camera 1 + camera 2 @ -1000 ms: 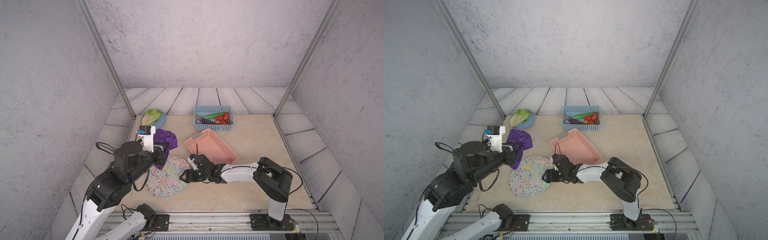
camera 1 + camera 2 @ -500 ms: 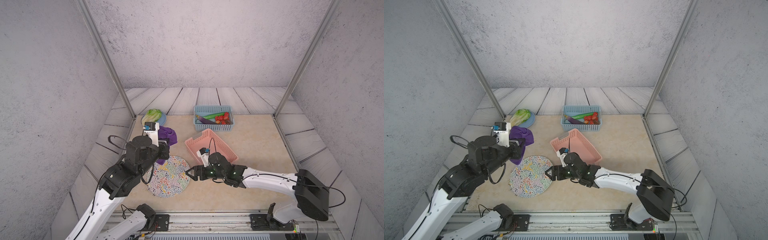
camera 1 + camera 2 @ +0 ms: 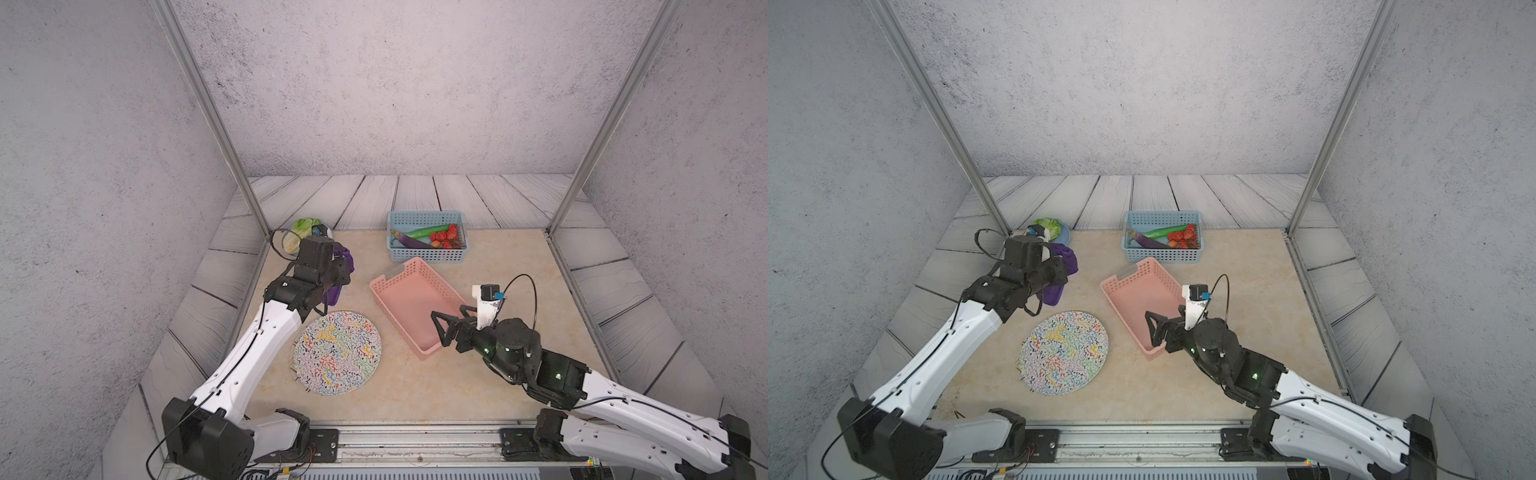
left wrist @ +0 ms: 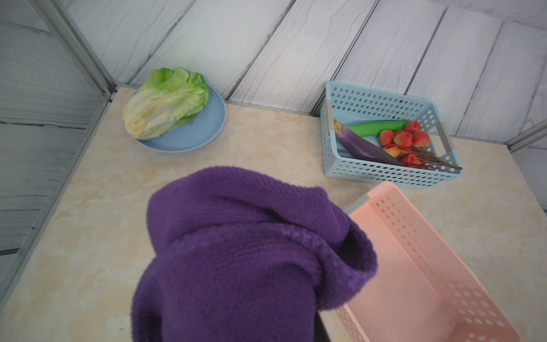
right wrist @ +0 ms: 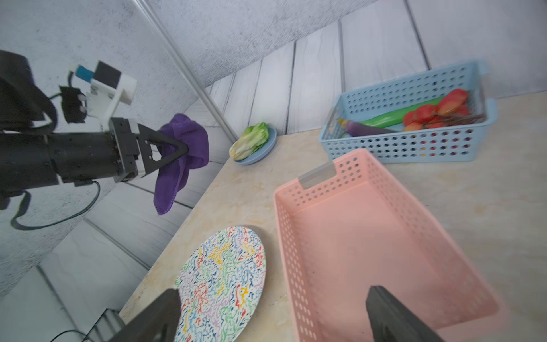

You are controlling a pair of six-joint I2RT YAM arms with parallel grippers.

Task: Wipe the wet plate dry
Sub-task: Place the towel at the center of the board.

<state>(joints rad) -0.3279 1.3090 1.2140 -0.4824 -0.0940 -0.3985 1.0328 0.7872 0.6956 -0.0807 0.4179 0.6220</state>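
The right arm (image 3: 515, 345) has drawn back toward five o'clock, right jaws spread wide above the pink basket (image 3: 411, 303) at the centre of the worktop (image 3: 498, 266), clear of the patterned plate (image 3: 336, 359) lying flat at seven o'clock, while the left jaws pinch the purple cloth (image 4: 236, 251) aloft at ten o'clock

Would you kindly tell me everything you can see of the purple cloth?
The purple cloth is a soft, nubbly, towel-like fabric, bunched and crumpled. The left gripper is shut on its upper folds, holding it in the air, with a loose end drooping below. It hangs over the left side of the table, beyond the patterned plate, apparently touching nothing but the gripper.
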